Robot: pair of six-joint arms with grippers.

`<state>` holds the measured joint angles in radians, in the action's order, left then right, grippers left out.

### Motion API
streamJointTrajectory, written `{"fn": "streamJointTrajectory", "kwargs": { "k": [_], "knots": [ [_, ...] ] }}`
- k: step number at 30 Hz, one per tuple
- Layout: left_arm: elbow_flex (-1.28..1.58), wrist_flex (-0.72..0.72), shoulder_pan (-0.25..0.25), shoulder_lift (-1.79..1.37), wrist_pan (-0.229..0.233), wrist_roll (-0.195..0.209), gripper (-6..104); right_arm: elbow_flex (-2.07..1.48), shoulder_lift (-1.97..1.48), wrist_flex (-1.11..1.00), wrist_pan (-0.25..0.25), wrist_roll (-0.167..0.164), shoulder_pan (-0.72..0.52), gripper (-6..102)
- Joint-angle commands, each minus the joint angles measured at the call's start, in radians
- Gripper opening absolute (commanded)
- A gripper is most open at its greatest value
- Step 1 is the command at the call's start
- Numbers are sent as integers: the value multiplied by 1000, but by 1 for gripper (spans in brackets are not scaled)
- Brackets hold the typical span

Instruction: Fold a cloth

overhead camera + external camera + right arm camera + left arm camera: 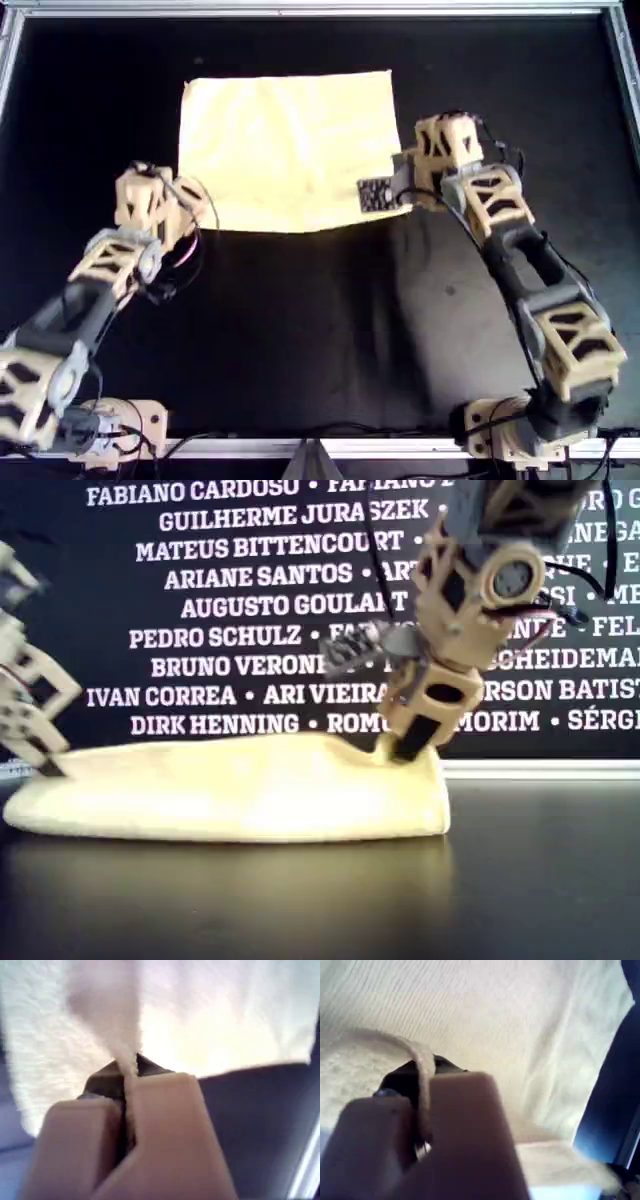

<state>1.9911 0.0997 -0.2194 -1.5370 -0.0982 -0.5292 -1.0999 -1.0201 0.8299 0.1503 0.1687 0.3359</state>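
- The cloth [290, 150] is lying on the black worktop [320, 330], in the far half in the overhead view, only partly folded over with its near edge running between the two arms.
- The left hand [422, 1110] is pinching a fold of the cloth [485, 1020] between its closed jaws; in the left wrist view a thick roll of fabric is arching over and down between the two blocks.
- In the overhead view, the left hand [190, 205] is sitting at the cloth's left near corner.
- The right hand [127, 1105] is likewise clamping the cloth [200, 1020], with a peak of fabric rising from between its pressed-together jaws.
- In the overhead view, the right hand [385, 195] is sitting at the cloth's right near corner.
- In the exterior view the cloth [240, 790] is lying as a low mound, one hand [405, 745] touching it at the right end, another arm touching it at the left end.
- A wall [250, 610] with white names is standing behind.
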Motion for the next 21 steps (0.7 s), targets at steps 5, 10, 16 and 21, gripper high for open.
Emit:
{"fn": "streamJointTrajectory", "kwargs": {
  "k": [5,10,16,21],
  "knots": [
    [-430,-28,54,219,-3,5,-1,505,244,-41,-18,3,-25,-1],
    [-637,-28,66,400,-3,5,-1,802,420,-41,-20,3,-26,-1],
    [-854,-28,71,560,-3,8,-1,1141,629,-41,-20,3,-26,-1],
    [-1005,-28,77,667,-3,14,-1,1236,736,-114,-21,3,-41,-1]
  ]
}}
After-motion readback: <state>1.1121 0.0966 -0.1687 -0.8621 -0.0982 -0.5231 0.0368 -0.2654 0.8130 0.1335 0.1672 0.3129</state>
